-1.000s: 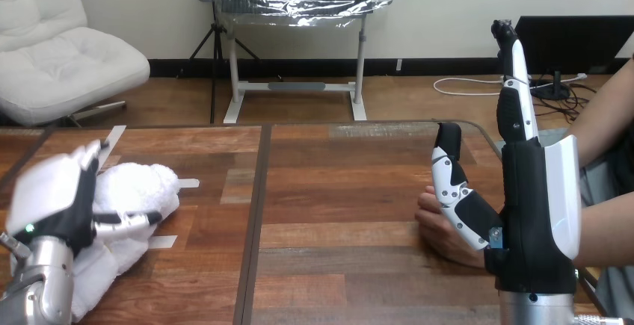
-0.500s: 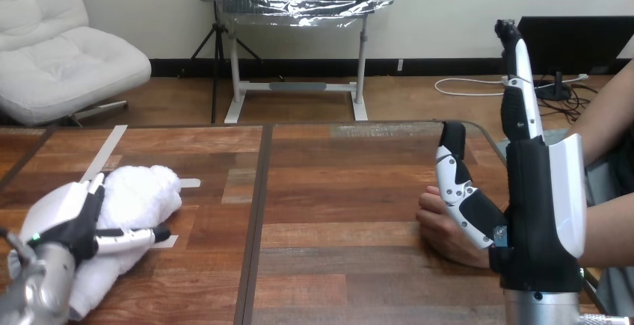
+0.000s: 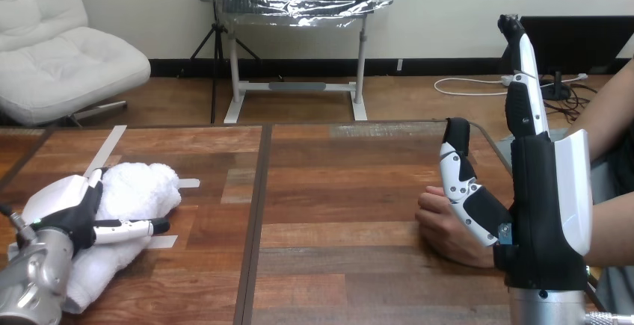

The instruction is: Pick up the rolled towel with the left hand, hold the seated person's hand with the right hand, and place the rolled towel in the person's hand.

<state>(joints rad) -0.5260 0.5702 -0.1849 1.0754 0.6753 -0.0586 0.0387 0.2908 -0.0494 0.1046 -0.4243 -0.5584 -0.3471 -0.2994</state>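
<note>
The white rolled towel (image 3: 138,187) lies on the wooden table (image 3: 344,190) near its left edge. My left hand (image 3: 63,217) rests on the towel's near end, fingers laid straight along it and the thumb (image 3: 127,228) stretched out over its front side. My right hand (image 3: 549,213) stands upright at the right, open, with straight fingers pointing up and the thumb (image 3: 463,183) held out to the left. The person's hand (image 3: 445,228) lies on the table just left of my right palm, below the thumb. I cannot tell whether they touch.
Strips of pale tape (image 3: 105,153) are stuck on the table around the towel. A dark seam (image 3: 258,213) runs down the tabletop's middle. The person's forearm (image 3: 609,231) comes in from the right edge behind my right hand.
My left hand has come down from above the towel and now lies low on it. My right hand has drifted slightly right; the person's hand has stayed put.
</note>
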